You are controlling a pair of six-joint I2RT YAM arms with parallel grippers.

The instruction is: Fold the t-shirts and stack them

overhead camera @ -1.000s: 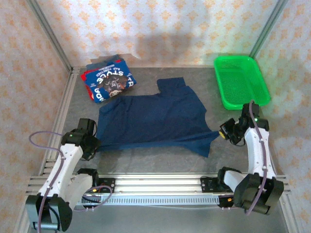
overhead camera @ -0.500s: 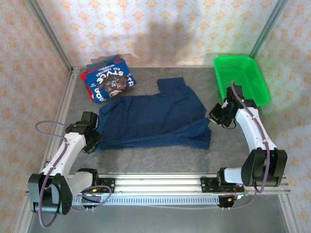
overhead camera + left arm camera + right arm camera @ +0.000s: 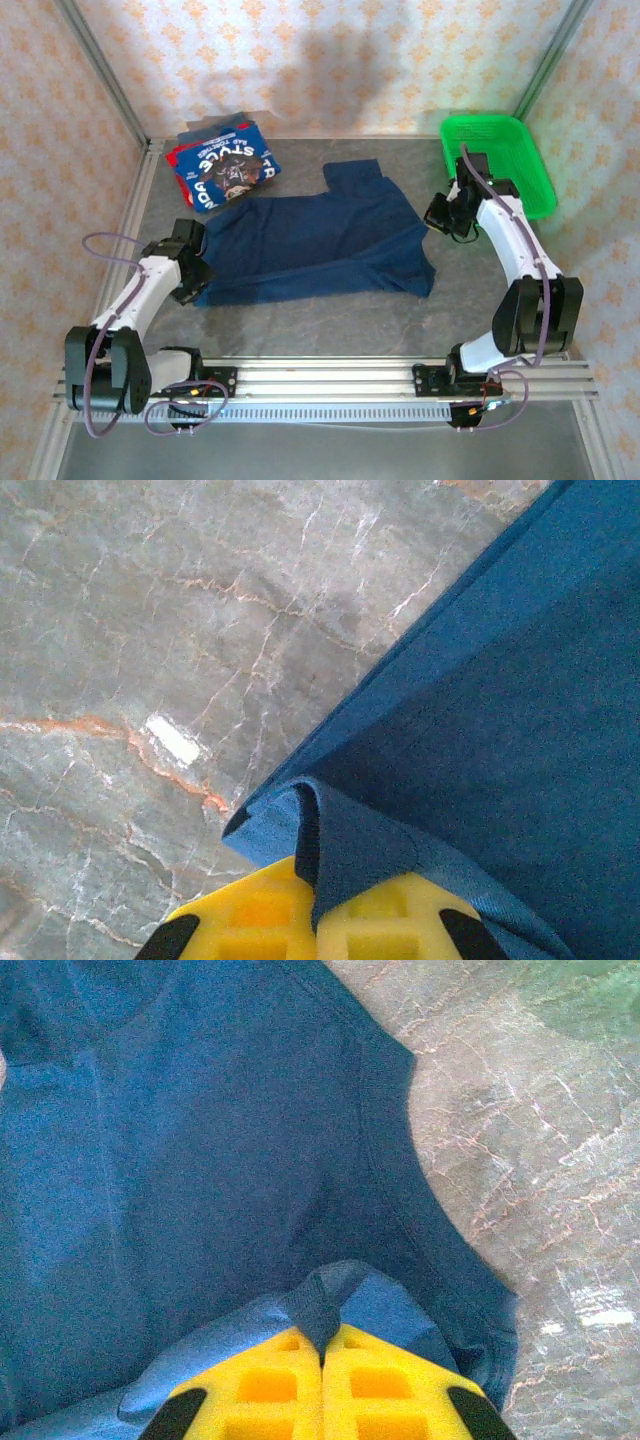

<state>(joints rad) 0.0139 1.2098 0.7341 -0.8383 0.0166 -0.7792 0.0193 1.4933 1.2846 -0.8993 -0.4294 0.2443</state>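
Dark navy short-sleeved cloth t-shirt (image 3: 320, 235): spread on the tabletop, left of the green plastic mesh basket (image 3: 482, 120). Left pincer (image 3: 312, 920) and right pincer (image 3: 322, 1380), clamped on a hem corner and the collar end respectively, had drawn the near side toward the basket's end; first fold seemingly half done. Folded printed t-shirts (image 3: 222, 168): far left of basket.

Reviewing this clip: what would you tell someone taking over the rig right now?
Left gripper: shut on the navy shirt at its near-left corner.
Right gripper: shut on the shirt's right edge.
The navy shirt lies mostly flat on the table.
Done: folded shirts stacked at the far left.
Left: fold the navy shirt and add it to that stack.
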